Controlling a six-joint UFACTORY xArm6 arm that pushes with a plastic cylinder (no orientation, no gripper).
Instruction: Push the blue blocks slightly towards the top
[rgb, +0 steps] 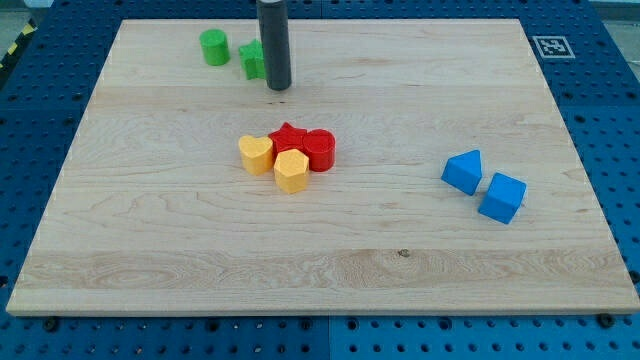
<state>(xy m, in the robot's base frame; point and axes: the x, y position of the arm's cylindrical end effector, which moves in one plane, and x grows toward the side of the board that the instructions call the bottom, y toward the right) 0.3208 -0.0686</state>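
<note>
Your rod comes down from the view's top edge; my tip (278, 86) rests on the table (150, 230) near the top, left of centre. No claw shows here, only the straight dark rod, so you cannot tell any wide, narrow or holding state from this view.

Task things: 2 blue blocks sit at the view's right, about mid-height. The blue triangular block (463, 171) lies to the upper left of the blue cube (502, 197); the 2 are just beside each other, and whether they touch you cannot tell. Both are well apart from my tip, which stands far off to their upper left.

Near my tip: a green block (251, 60), shape partly hidden by the rod, sits just at the rod's left side. A green cylinder (214, 47) stands a little further left, apart from the first.

Centre cluster, 4 blocks packed together: a yellow heart block (256, 154) at left, a yellow hexagonal block (291, 171) at bottom, a red star block (288, 137) at top, a red cylinder (320, 149) at right. The cluster lies below my tip, between it and the table's lower half, and well left of the blue pair.

A printed marker tag (550, 46) sits off the table's top right corner on the blue perforated base (610, 120).
</note>
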